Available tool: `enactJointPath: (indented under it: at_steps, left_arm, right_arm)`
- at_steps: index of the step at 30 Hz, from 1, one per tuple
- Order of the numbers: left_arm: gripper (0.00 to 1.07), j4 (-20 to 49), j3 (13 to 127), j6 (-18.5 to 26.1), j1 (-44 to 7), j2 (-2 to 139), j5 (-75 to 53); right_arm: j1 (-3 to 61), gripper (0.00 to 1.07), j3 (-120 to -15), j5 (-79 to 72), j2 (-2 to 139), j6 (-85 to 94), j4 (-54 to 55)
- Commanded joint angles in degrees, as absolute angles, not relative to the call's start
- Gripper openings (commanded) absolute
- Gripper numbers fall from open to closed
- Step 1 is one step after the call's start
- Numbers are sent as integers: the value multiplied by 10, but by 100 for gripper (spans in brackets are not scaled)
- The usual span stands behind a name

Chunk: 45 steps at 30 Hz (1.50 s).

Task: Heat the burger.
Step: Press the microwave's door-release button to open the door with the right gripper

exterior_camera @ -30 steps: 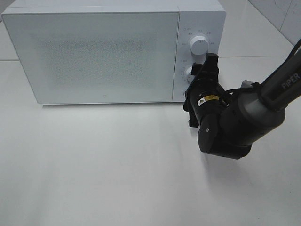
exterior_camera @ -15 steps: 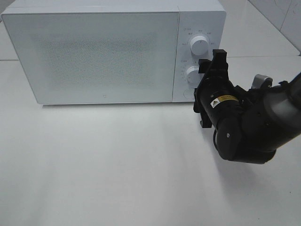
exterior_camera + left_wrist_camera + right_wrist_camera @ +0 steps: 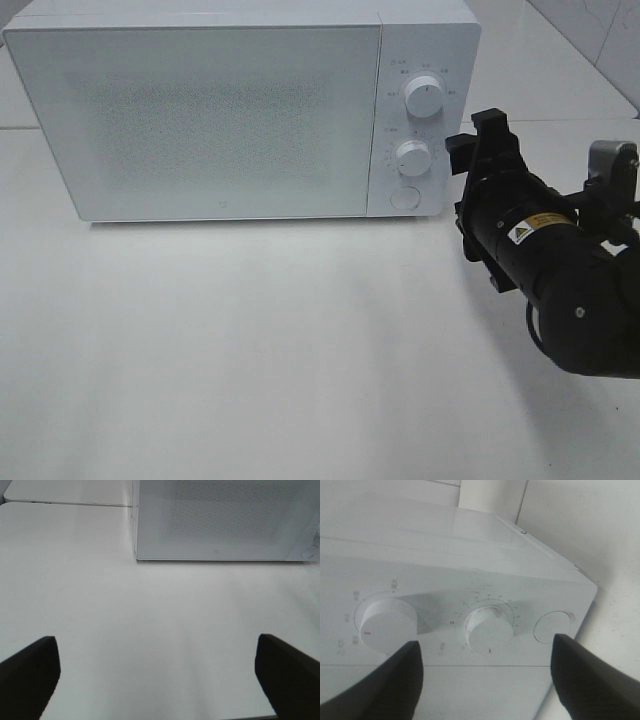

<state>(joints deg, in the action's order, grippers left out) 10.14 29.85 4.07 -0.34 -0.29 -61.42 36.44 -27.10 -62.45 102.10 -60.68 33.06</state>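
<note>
Item 1, near: white matte tabletop; L black two-finger gripper hangs over it, jaws at full spread, nothing btw them. Item 2, mid: R black two-finger gripper just beside the control panel, jaws wide and empty, facing the lower white round dial. Item 3, far: white box microwave oven, frosted door shut. The burger is not in view, prob. inside behind that door. Judged light, soft, easily crushed, layers apt to slide, so grip low at opposite sides w/ gentle squeeze.
</note>
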Motion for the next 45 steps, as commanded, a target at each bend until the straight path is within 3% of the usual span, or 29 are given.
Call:
enactJointPath:
  at_steps: [1, 4, 16, 25, 31, 40, 45]
  left_arm:
    - [98, 104, 298, 42, -4, -14, -612]
    - [98, 104, 298, 42, -4, -14, -612]
    - [98, 104, 298, 42, -4, -14, -612]
    - [98, 104, 298, 42, -4, -14, -612]
    - [98, 104, 298, 42, -4, -14, -612]
    - [98, 104, 298, 42, -4, -14, -612]
    - [98, 104, 298, 42, -4, -14, -612]
  right_arm:
    - [362, 68, -267, -539, 975, -472, 325]
    - [362, 68, -268, -442, 929, -320, 325]
    - [362, 68, -268, -257, 827, 14, 282]
    - [362, 68, -282, -119, 759, 34, 163]
    - [362, 68, -343, 109, 693, 33, 70]
    - [362, 68, -414, 395, 623, 32, 46]
    - [362, 68, -414, 450, 599, 32, 46]
